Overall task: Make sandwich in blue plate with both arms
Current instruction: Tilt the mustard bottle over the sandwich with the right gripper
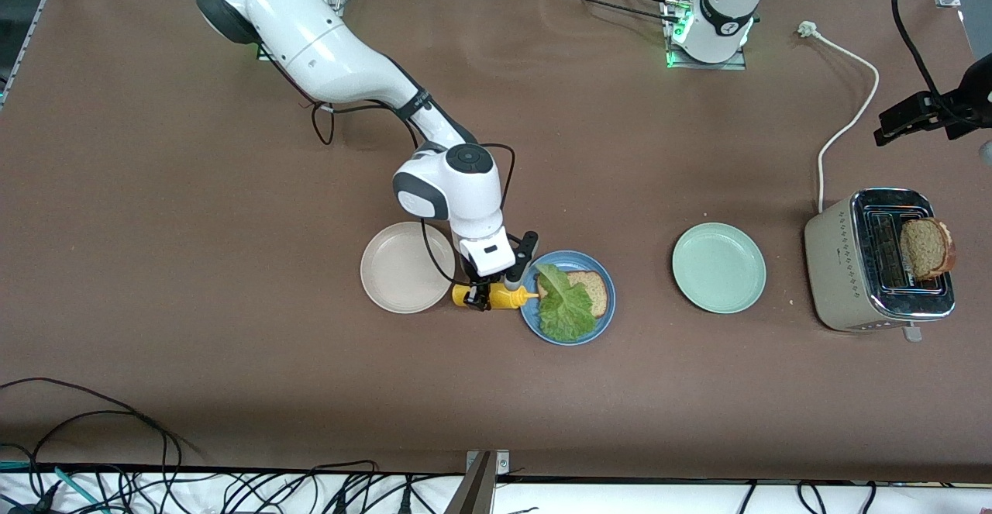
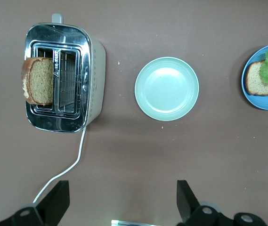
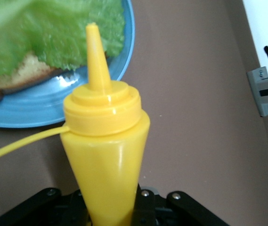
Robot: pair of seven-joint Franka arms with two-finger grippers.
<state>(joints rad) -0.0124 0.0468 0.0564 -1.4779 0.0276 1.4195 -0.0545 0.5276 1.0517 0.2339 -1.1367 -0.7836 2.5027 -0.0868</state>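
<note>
Right pincer (image 1: 490,295) clamped on tilted yellow squeeze bottle (image 1: 496,295), nozzle at blue plate (image 1: 607,306) rim near lettuce (image 1: 564,305) on bread (image 1: 593,288); sauce may miss, apparently short; left pincer (image 2: 119,197) apart, waiting above bench (image 1: 232,359).

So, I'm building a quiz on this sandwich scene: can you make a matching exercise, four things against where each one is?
Things:
1. lettuce leaf
2. second bread slice
3. yellow squeeze bottle
4. mint-green plate

Places:
A. in the toaster
B. in the right gripper, nozzle at the blue plate
C. between blue plate and toaster
D. on bread on the blue plate

Pairs: 1-D, 2-A, 3-B, 4-C
</note>
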